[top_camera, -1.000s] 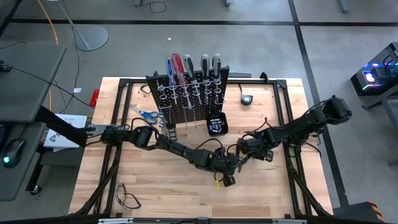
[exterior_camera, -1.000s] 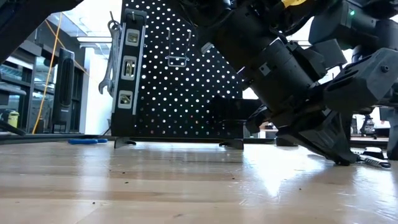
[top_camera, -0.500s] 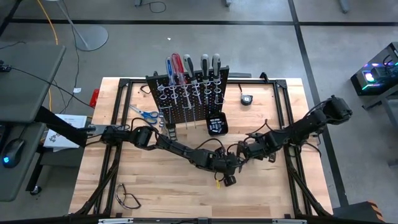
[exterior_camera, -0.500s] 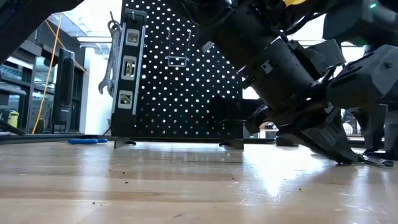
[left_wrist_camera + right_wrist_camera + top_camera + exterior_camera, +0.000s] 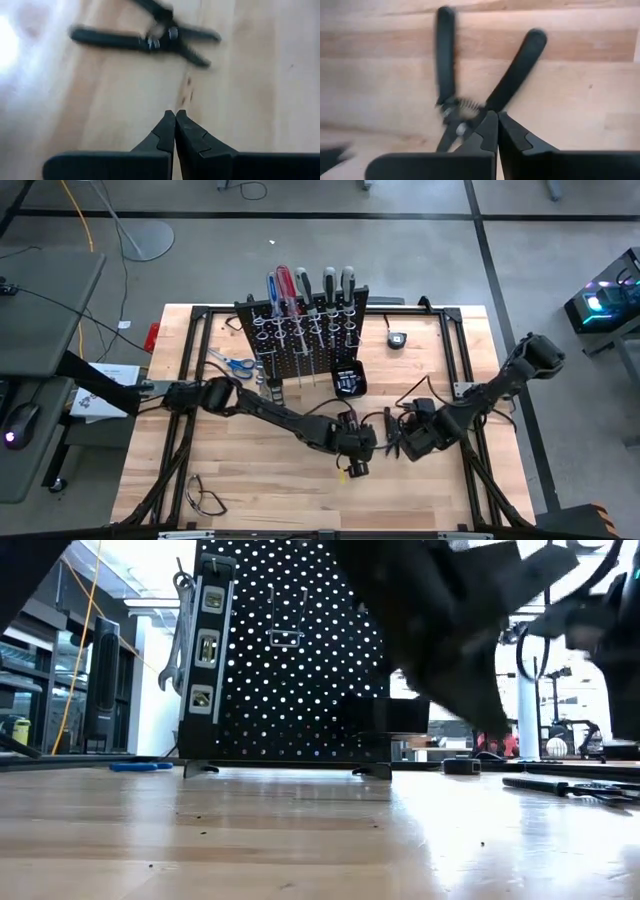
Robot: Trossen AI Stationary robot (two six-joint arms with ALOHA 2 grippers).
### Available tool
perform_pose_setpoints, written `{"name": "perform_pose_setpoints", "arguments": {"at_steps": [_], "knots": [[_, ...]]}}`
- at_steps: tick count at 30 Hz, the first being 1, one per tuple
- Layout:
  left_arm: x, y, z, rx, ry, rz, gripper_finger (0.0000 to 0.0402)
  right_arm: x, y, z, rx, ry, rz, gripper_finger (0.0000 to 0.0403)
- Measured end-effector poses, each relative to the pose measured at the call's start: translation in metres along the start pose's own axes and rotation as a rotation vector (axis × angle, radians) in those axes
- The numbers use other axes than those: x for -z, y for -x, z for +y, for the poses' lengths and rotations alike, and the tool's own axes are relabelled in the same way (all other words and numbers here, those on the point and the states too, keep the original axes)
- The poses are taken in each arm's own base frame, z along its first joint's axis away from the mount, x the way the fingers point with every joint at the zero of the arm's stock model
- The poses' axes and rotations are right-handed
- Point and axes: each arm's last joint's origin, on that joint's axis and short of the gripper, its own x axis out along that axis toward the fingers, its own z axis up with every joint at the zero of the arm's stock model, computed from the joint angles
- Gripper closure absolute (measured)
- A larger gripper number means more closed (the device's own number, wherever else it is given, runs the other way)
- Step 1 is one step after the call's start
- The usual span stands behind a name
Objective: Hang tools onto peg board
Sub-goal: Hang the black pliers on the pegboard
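Dark pliers (image 5: 470,95) lie flat on the wooden table, handles spread; they also show in the low view as pliers (image 5: 568,784) and from above as pliers (image 5: 390,435). My right gripper (image 5: 496,115) hangs shut just above their pivot, with nothing between its fingers. My left gripper (image 5: 175,113), also shut and empty, hovers over bare wood a little short of the pliers (image 5: 150,37). The peg board (image 5: 300,330) stands upright at the table's far middle, with screwdrivers (image 5: 305,285) standing in its rings and a wrench (image 5: 180,630) hanging at its side. Blue scissors (image 5: 232,362) lie to its left.
A small black box (image 5: 348,380) sits in front of the peg board and a tape measure (image 5: 396,339) to its right. Clear safety glasses (image 5: 205,498) lie near the front left corner. Bare wood stretches between the arms and the near edge.
Both grippers have risen from the table, where they stood low together over the pliers. My right gripper has also turned somewhat. The pliers, earlier mostly covered by the grippers, now lie in the open on the wood.
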Motion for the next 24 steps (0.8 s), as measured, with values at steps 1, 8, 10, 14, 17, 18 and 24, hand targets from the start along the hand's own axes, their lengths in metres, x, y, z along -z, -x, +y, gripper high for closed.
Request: {"name": "perform_pose_setpoints", "arguments": {"at_steps": [1, 8, 10, 14, 17, 18, 24], "knots": [[0.002, -0.007, -0.001, 0.019, 0.004, 0.0, 0.0401, 0.002, 0.006, 0.0, -0.009, 0.014, -0.003, 0.04], [-0.007, -0.036, -0.019, 0.259, 0.071, -0.221, 0.0401, 0.006, 0.043, -0.015, 0.004, 0.09, -0.048, 0.0401], [-0.006, -0.046, -0.022, 0.289, 0.081, -0.272, 0.0401, 0.006, 0.049, -0.024, 0.009, 0.099, -0.048, 0.0401], [-0.002, -0.057, -0.025, 0.294, 0.045, -0.319, 0.0401, 0.007, 0.056, -0.04, 0.006, 0.111, -0.021, 0.0402], [0.005, -0.068, -0.021, 0.251, 0.037, -0.303, 0.0401, 0.006, 0.06, -0.044, -0.007, 0.12, -0.009, 0.0402], [0.006, -0.071, -0.019, 0.232, 0.035, -0.304, 0.0401, 0.006, 0.06, -0.044, -0.008, 0.121, -0.009, 0.0402], [-0.013, -0.07, 0.002, 0.2, 0.014, -0.397, 0.0401, 0.004, 0.061, -0.044, -0.026, 0.118, -0.023, 0.0403]]}}
